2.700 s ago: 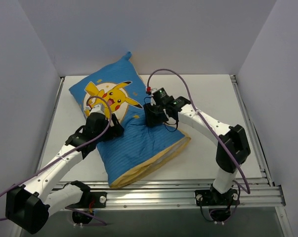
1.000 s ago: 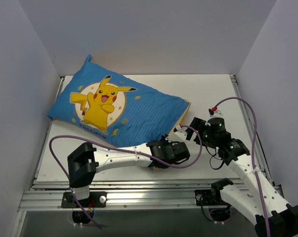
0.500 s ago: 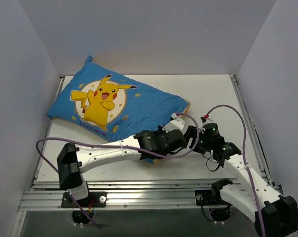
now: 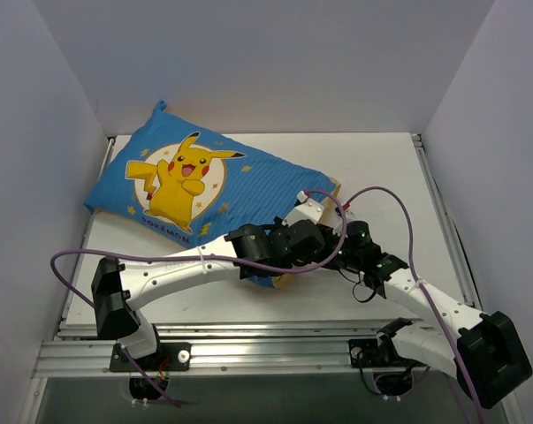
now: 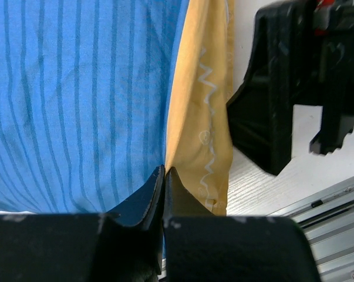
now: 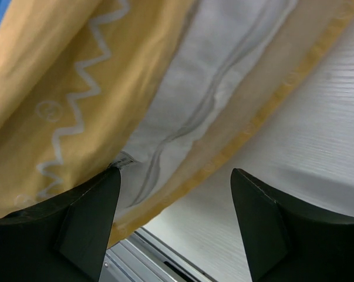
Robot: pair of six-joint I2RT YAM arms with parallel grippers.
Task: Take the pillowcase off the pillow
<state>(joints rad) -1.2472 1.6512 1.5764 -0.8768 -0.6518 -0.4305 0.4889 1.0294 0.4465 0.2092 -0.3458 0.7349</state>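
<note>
My left claw matt black plastic, scuffed; pillowcase matt woven cloth; pillow smooth white cloth; tabletop matt white, wood-grain.

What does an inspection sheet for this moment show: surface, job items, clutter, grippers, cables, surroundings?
Surface: white table, wood-grain finish.
Job's things: the pillowcase lies far left, its opening toward the arms; the pillow shows white inside the yellow-lined opening.
Clutter: nothing seen.
Grippers: left gripper, jaws shut on the pillowcase hem; right gripper, jaws open at the opening, holding nothing.
Cables: purple cables loop off both arms.
Surroundings: white walls on three sides; metal rail along the near edge.
</note>
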